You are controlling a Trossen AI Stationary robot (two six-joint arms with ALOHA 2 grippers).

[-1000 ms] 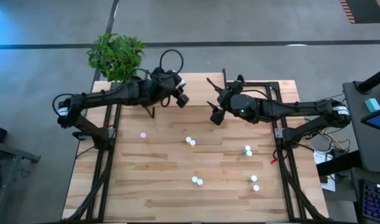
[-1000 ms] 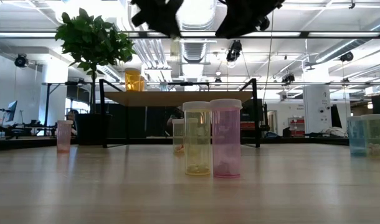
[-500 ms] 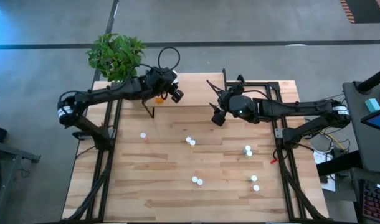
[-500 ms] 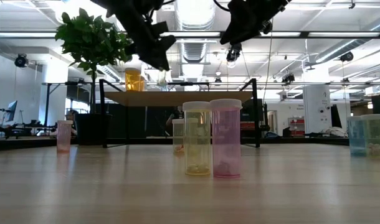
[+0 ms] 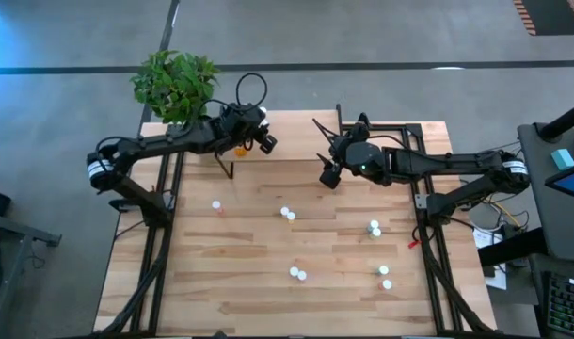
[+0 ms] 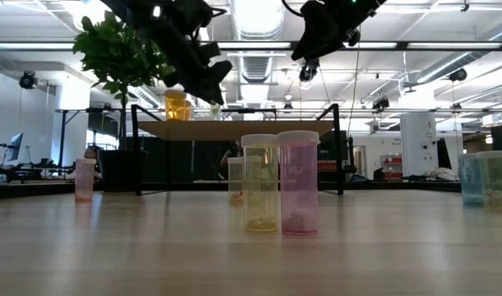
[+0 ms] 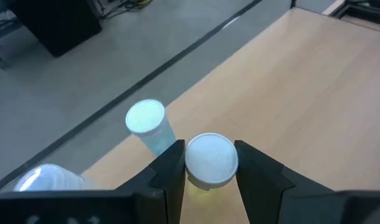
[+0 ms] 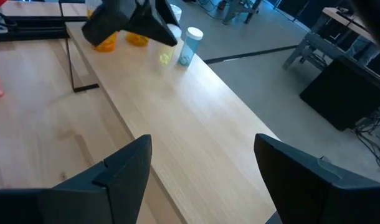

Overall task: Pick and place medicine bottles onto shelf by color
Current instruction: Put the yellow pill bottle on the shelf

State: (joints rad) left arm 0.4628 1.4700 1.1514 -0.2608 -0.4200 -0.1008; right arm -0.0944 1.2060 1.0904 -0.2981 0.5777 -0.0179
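While clamping a yellow-green bottle (image 7: pixel 209 163) over the shelf (image 7: pixel 289 93) edge, left gripper (image 7: pixel 207 171), right gripper (image 8: pixel 199 168) released.

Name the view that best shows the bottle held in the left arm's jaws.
The left wrist view: the yellow-green bottle sits white cap up between the left gripper jaws. The right wrist view shows it small over the shelf; high and low views mostly hide it.

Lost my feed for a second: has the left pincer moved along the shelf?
Yes. The left pincer, holding a yellow-green bottle, has shifted along the shelf toward the potted plant, and dropped closer to the board in the low view.
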